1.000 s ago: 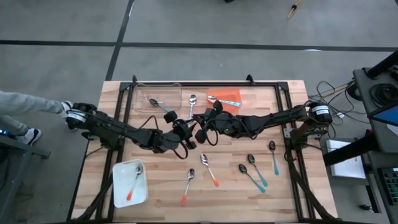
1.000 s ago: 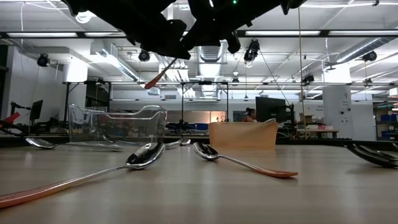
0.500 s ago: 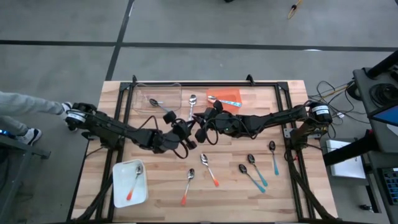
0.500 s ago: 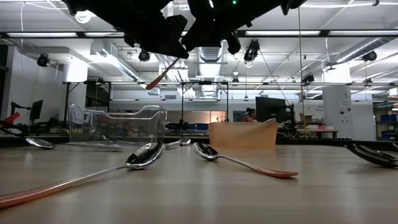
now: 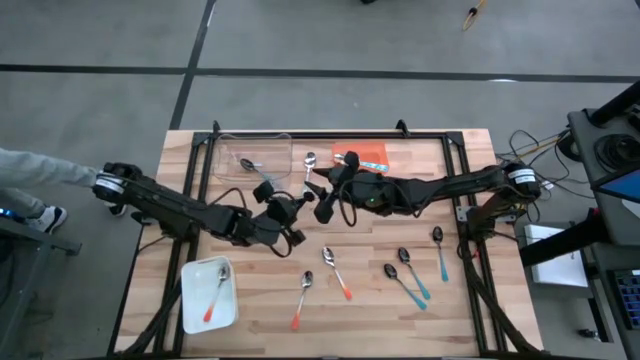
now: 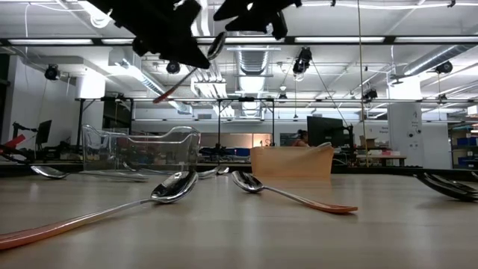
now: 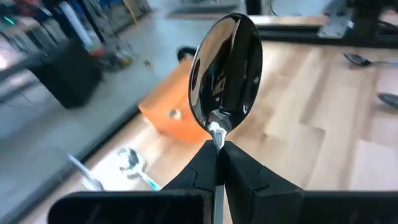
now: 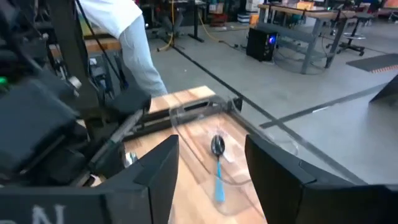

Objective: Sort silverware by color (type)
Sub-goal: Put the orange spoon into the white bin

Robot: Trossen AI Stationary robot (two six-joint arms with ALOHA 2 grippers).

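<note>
table [image 5: 470, 300]: wooden | white tray [image 5: 192, 300]: front left | clear bin [image 5: 230, 150]: back | orange box [image 5: 372, 153]: back centre

Wooden slatted table [image 5: 250, 320] is carrying all items but one spoon. White tray [image 5: 192, 308] is sitting at the near left corner, holding one orange-handled spoon [image 5: 216, 292]. Clear container [image 5: 228, 147] is standing at the far left; orange box [image 5: 372, 153] is standing at the far centre. Silver spoon [image 5: 309, 167] is lying between container and box. Two orange-handled spoons [image 5: 335, 270] [image 5: 302, 296] are lying near centre front. Three teal- or blue-handled spoons [image 5: 410, 270] [image 5: 402, 284] [image 5: 440, 250] are lying together at right.
</note>
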